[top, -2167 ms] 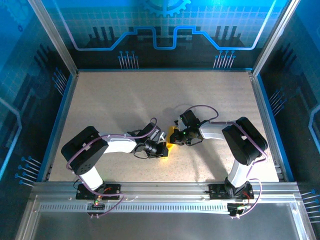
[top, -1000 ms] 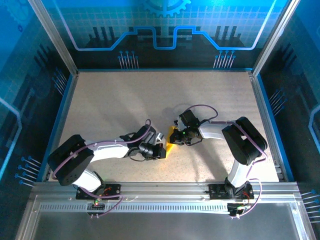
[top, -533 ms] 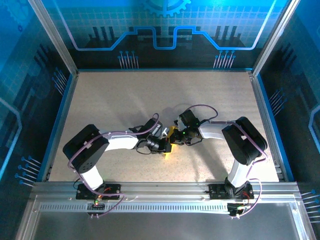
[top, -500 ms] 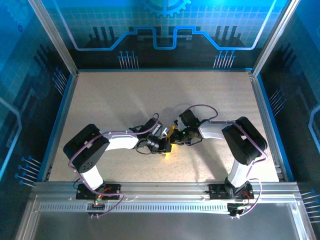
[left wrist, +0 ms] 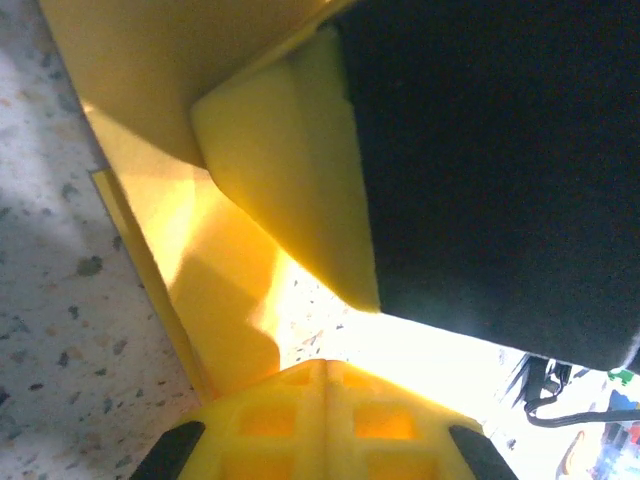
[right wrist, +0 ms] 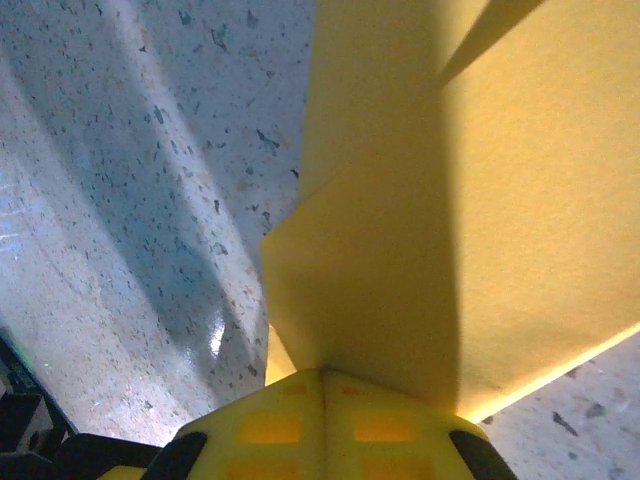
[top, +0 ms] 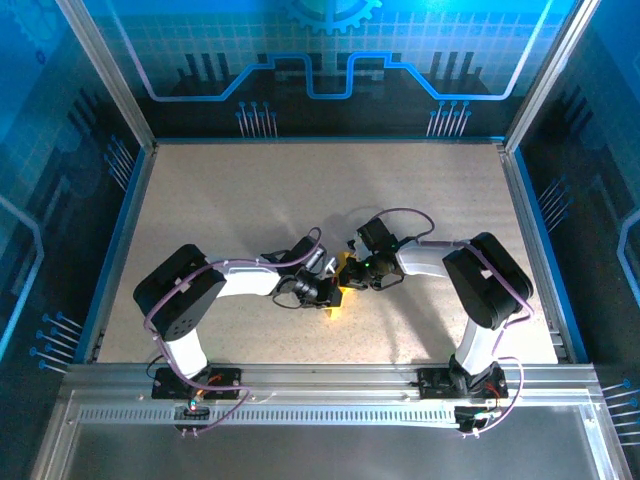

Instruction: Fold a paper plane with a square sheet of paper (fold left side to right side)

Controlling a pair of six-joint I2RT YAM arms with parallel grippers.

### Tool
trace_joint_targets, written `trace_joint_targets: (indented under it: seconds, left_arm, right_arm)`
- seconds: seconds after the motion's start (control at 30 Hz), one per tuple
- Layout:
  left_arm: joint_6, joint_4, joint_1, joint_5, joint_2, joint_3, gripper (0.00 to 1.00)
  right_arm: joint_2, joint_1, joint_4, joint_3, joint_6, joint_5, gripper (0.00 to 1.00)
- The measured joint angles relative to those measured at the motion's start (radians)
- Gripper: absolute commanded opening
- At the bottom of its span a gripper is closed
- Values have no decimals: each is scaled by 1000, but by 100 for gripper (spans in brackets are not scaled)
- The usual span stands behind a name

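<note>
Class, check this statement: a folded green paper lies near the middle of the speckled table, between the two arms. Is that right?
Not quite. The paper is yellow-orange, not green, and the right wrist view shows this plainly. Corrected: a folded yellow-orange paper lies near the middle of the speckled table, between the left arm and the right arm.

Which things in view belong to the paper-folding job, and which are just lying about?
Part of the job:
- folded yellow paper, partly creased
- left claw, shut, at the paper
- right claw, shut on the paper

Not part of the job (fixtures rather than loose items):
- speckled table
- aluminium frame rail
- blue backdrop panel
</note>
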Motion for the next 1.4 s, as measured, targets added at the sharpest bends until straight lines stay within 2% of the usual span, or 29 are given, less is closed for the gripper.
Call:
trace_joint_targets:
  seconds: [0.4, 0.87, 1.4]
  left_arm:
    - [19, 2, 0, 10, 13, -13, 0]
    - [15, 86, 0, 14, -6, -72, 0]
    - [-24, 122, -47, -1, -70, -161, 0]
  right_arm:
    - [6, 0, -14, 9, -7, 0, 5]
    - [11, 0, -34, 22, -11, 0, 5]
    - [12, 1, -36, 23, -11, 1, 5]
